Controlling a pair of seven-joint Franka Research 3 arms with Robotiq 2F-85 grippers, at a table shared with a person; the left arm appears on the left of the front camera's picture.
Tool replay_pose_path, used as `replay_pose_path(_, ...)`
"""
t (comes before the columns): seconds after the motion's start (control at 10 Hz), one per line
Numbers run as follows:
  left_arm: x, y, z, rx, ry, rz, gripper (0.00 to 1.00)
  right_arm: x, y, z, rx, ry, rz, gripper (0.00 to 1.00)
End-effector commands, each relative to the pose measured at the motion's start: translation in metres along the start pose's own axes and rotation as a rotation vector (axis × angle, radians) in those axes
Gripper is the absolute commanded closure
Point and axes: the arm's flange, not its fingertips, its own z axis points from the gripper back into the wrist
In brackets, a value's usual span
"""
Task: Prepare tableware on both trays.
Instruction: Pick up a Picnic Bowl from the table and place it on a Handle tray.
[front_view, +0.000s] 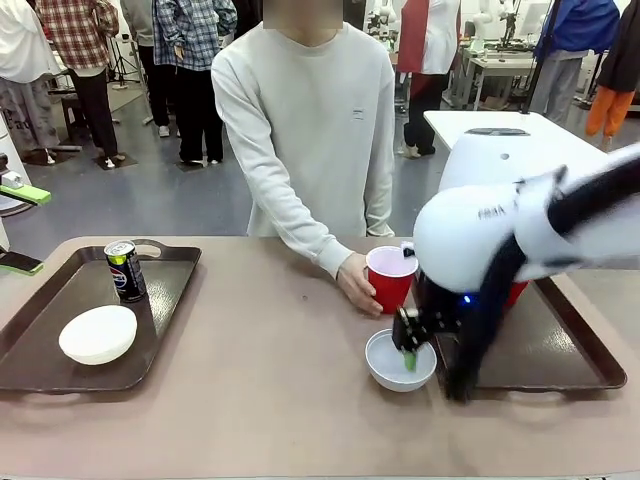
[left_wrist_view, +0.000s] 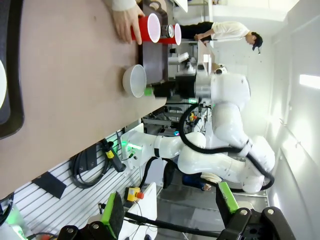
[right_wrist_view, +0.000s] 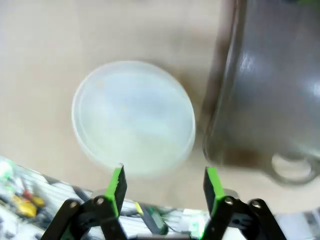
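Resting on the tan surface (front_view: 270, 400) are two dark brown trays. The left tray (front_view: 60, 300) carries a white bowl (front_view: 98, 333) near its front and an upright soda can (front_view: 125, 270) toward its far edge, the two apart. The right tray (front_view: 575, 350) is partly hidden behind the right arm; a red object shows behind the arm, too covered to tell more. A second white bowl (front_view: 400, 360) sits on the bare surface just beside the right tray's left rim. The right claw (front_view: 408, 345) hangs at this bowl's near rim, its green pads (right_wrist_view: 118, 186) spread, one finger over the bowl's inside; contact cannot be told. A person's hand (front_view: 355, 283) holds a red cup (front_view: 390, 278) upright on the surface, just behind that bowl. The left claw (left_wrist_view: 170, 212) is spread wide, clear of the surface, gripping nothing.
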Motion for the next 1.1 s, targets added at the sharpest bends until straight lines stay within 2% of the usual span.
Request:
replay_pose_path(0.0,-0.001,0.0,0.001,-0.02,-0.001,-0.026,0.02,-0.134,0.011,0.055,-0.204,-0.196,0.026,0.2)
replay_pose_path(0.1,-0.001,0.0,0.001,-0.02,-0.001,-0.026,0.02,-0.139,0.001,0.058,-0.198,-0.206,-0.03,0.2)
replay_pose_path(0.2,-0.001,0.0,0.001,-0.02,-0.001,-0.026,0.02,-0.13,-0.005,0.055,-0.141,-0.162,-0.055,0.2)
replay_pose_path(0.3,-0.001,0.0,0.001,-0.02,-0.001,-0.026,0.02,-0.122,-0.015,0.047,-0.141,-0.13,-0.046,0.2)
replay_pose_path(0.7,-0.001,0.0,0.001,-0.02,-0.001,-0.026,0.02,-0.103,-0.014,0.038,-0.084,-0.083,-0.025,0.2)
replay_pose_path(1.0,-0.001,0.0,0.001,-0.02,-0.001,-0.026,0.02,-0.048,-0.019,0.032,0.045,-0.113,-0.085,0.2)
